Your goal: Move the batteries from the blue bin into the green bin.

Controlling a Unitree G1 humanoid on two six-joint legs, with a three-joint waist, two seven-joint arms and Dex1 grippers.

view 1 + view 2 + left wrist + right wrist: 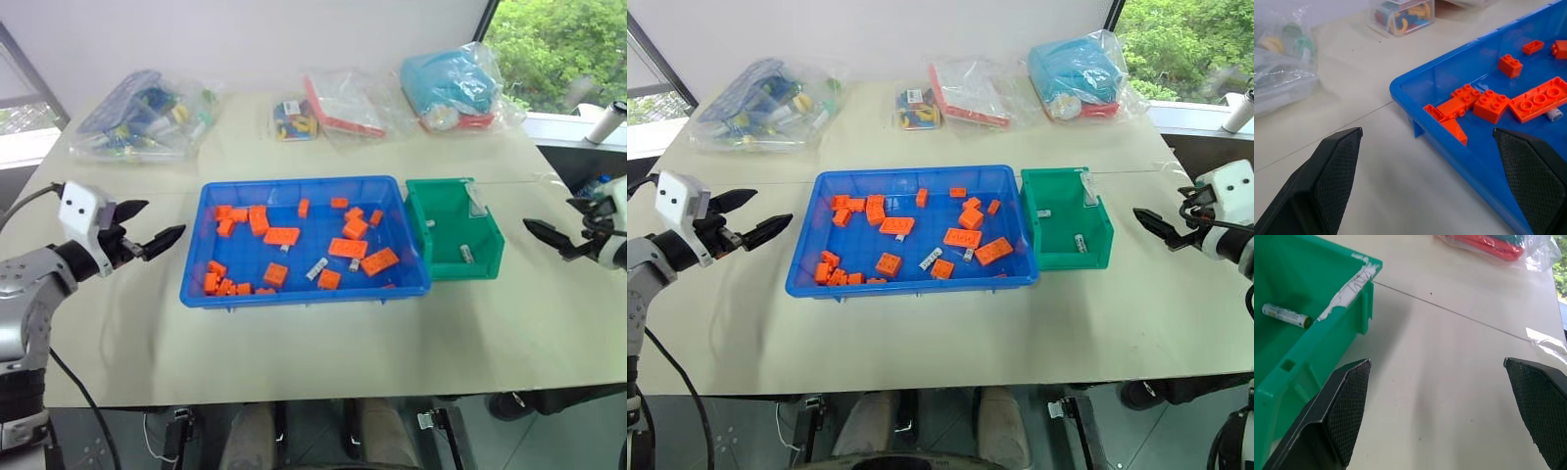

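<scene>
— Silvery batteries point(316, 268): where, against the jaws?
— Some in the blue bin point(304, 284) among orange blocks point(281, 235), some in the green bin point(487, 257). Left gripper point(154, 223) and right gripper point(1156, 224) flank the bins, spread wide, empty.

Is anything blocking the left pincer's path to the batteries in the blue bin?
Nothing tall, but orange blocks crowd the batteries inside the blue bin, lying between them and the open left pincer.
</scene>
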